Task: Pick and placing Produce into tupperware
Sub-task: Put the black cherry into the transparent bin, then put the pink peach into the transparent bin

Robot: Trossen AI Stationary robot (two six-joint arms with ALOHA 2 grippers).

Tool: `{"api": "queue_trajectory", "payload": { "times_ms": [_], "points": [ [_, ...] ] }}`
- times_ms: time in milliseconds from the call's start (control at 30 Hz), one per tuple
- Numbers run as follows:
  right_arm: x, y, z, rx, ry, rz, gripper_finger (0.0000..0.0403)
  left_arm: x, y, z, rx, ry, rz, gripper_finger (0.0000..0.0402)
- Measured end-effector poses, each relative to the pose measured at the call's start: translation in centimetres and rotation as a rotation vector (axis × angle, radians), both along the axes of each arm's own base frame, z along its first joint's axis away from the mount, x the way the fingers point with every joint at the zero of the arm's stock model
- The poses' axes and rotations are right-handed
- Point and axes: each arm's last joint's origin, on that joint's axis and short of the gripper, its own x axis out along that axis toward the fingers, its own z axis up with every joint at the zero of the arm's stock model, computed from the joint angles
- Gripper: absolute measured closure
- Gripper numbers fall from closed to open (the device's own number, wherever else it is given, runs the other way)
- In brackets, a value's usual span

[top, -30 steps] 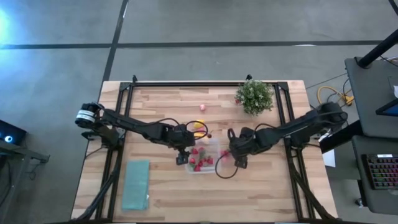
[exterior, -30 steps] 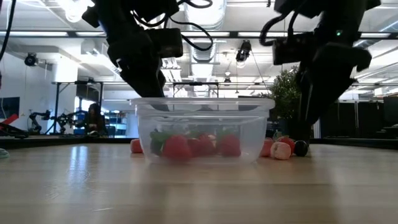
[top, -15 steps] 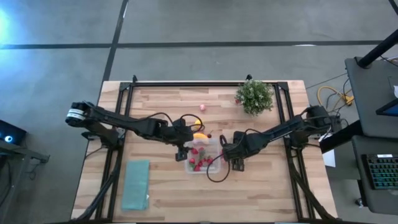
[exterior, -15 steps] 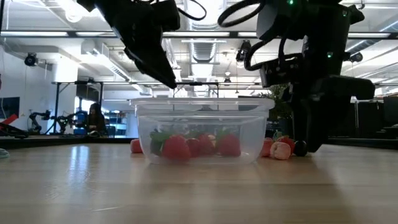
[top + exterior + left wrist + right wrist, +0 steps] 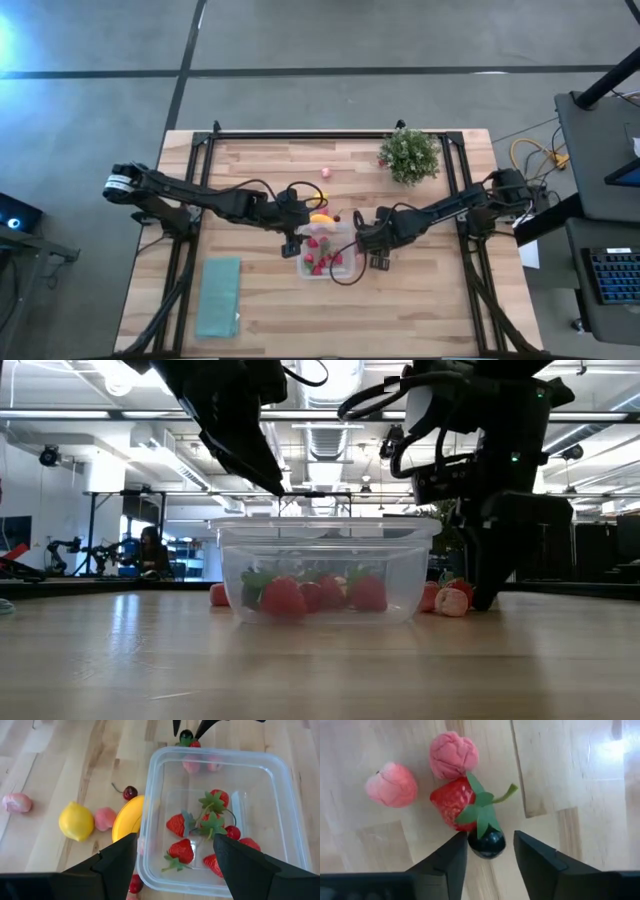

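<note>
Right gripper [image 5: 489, 851] now lower than half a second ago, down beside the tupperware [image 5: 325, 252] on its right, fingers spread to either side of a small dark berry [image 5: 487, 842] that touches a red strawberry [image 5: 456, 802] with a green leafy stem. Nothing pinched yet. Just beside these, two pink pieces on the wooden table [image 5: 580, 765]: a rounder pale one [image 5: 392, 784] and a wrinkled one [image 5: 454, 755]. Seen low across the table, grouped close against the box's right wall. Left gripper [image 5: 175, 852] higher over the tupperware than a second ago, hovering above its near edge, fingers wide apart and empty. Inside the box, several red strawberries [image 5: 181, 851] already lying on the bottom. Outside it on the far side: a yellow lemon [image 5: 76, 822], a pink piece [image 5: 104, 818], an orange-yellow piece [image 5: 130, 817] against the wall, a cherry [image 5: 130, 793], another pink piece [image 5: 17, 802] farther off. Judged from this: box partly filled, much produce left, next grasp likely the berry or strawberry, with some risk of nudging the clustered neighbours.
</note>
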Motion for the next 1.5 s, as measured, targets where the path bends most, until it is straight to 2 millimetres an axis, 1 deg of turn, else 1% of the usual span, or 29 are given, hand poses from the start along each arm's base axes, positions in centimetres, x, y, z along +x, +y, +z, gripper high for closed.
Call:
{"api": "queue_trajectory", "payload": {
  "times_ms": [233,433,633,733,867,933,1033,1067,1133,1233,1333,1400,1500],
  "points": [
    [-0.3,-0.1,-0.5,0.059,0.016,-0.007,0.027,0.0,0.0,0.0,0.0,0.003,0.001,0.0152],
    [-0.3,0.0,-0.6,0.077,0.013,-0.006,0.0288,0.0,0.0,-0.1,-0.001,0.005,0.001,0.0152],
    [-0.4,0.0,-0.4,0.098,0.01,-0.064,0.031,0.0,0.0,-0.1,-0.001,0.005,0.002,0.0152],
    [-0.3,0.1,0.6,0.117,0.003,-0.101,0.0313,0.0,0.0,-0.1,-0.001,0.005,0.001,0.0152],
    [0.4,0.4,3.6,0.158,-0.061,-0.112,0.0312,0.0,0.0,-0.1,-0.001,0.005,0.001,0.0152],
    [1.0,0.5,5.4,0.177,-0.111,-0.105,0.0309,-0.1,0.0,-0.1,-0.001,0.006,0.001,0.0152],
    [2.4,0.9,8.4,0.221,-0.232,-0.074,0.0304,-0.1,0.0,-0.2,0.0,0.018,0.001,0.0152],
    [2.9,1.0,9.1,0.227,-0.265,-0.063,0.0301,-0.2,0.0,-0.2,0.001,0.021,0.001,0.0152],
    [4.2,1.2,9.9,0.234,-0.325,-0.038,0.0295,-0.2,0.0,-0.2,0.002,0.025,0.001,0.0152],
    [6.1,1.6,9.3,0.23,-0.332,-0.028,0.0283,-0.2,0.1,-0.3,0.009,0.029,0.011,0.0152],
    [7.8,2.0,8.0,0.217,-0.283,-0.024,0.0267,-0.4,0.1,-0.4,0.0,0.048,0.048,0.0152],
    [8.7,2.4,7.6,0.207,-0.26,-0.01,0.0253,-0.8,0.2,-0.5,-0.004,0.082,0.088,0.0152],
    [9.5,2.7,7.7,0.157,-0.23,0.018,0.0228,-1.4,0.4,-0.8,0.001,0.137,0.14,0.0152]
  ]
}}
